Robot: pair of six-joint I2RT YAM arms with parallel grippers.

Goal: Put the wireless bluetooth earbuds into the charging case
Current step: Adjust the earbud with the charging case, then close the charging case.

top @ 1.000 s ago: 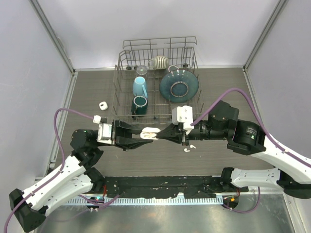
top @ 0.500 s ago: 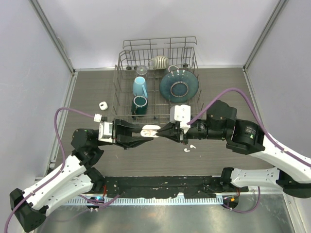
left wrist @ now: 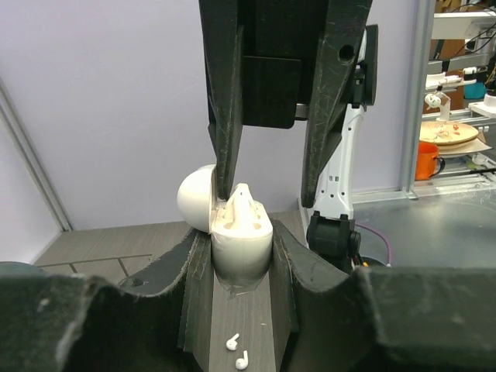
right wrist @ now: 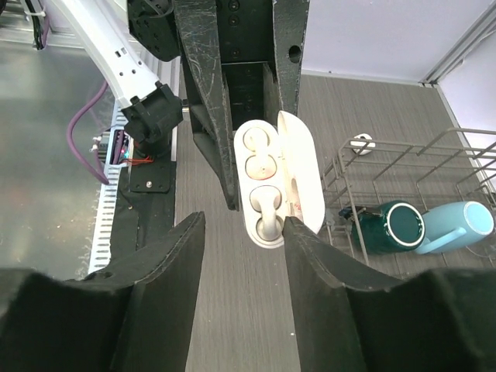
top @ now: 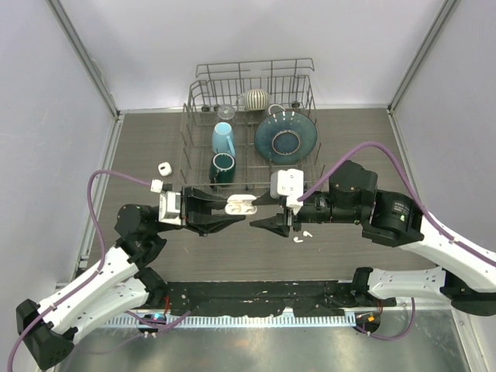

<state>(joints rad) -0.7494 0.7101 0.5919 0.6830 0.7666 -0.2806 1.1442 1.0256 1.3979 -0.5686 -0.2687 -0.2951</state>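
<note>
The white charging case hangs above the table with its lid open, and my left gripper is shut on its body. In the left wrist view the case sits between my fingers, lid to the left. One earbud sits in the case's end slot. My right gripper faces the case, open and holding nothing, one finger close beside the case's end. Two more earbuds lie on the table below the right gripper, also seen under the case.
A wire dish rack stands behind the grippers with a light blue mug, a dark green mug and a teal plate. A small white object lies on the table left of the rack.
My right gripper has opened and stayed close to the case, leaving an earbud in it. The left gripper has shifted the case a little.
</note>
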